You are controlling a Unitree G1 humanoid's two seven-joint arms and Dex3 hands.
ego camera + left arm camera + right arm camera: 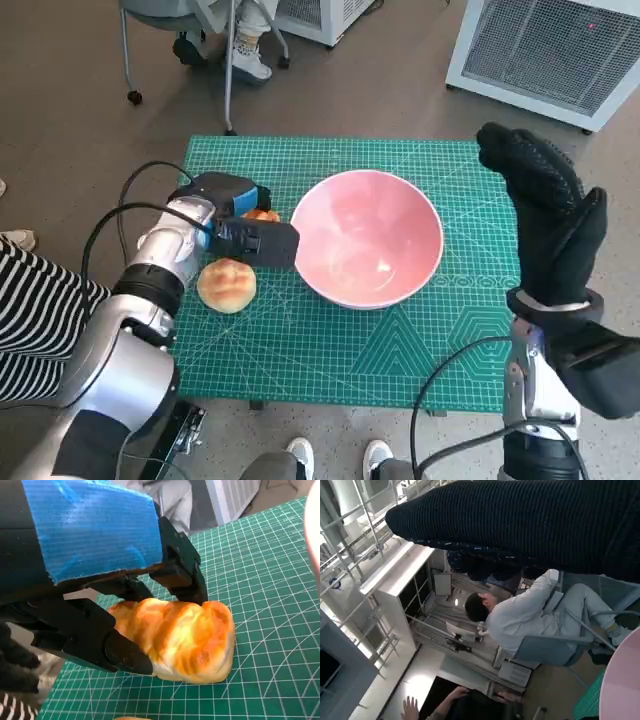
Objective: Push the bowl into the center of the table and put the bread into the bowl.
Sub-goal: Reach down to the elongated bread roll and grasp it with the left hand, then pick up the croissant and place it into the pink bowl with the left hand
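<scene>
The pink bowl [367,240] stands on the green cutting mat [330,360], about at its middle; its rim [626,680] also shows in the right wrist view. An elongated golden bread [185,640] lies on the mat just left of the bowl, mostly hidden under my left hand [240,228] in the head view, where only an orange edge of the bread [262,214] peeks out. The black fingers [182,575] of that hand close round the bread from both sides. My gloved right hand [545,215] is held upright above the mat's right edge, fingers straight, holding nothing.
A round bun [227,285] lies on the mat near my left forearm. A person in white [520,620] sits on a chair beyond the table; chair legs and feet [245,60] show at the far side. A white cabinet [545,50] stands far right.
</scene>
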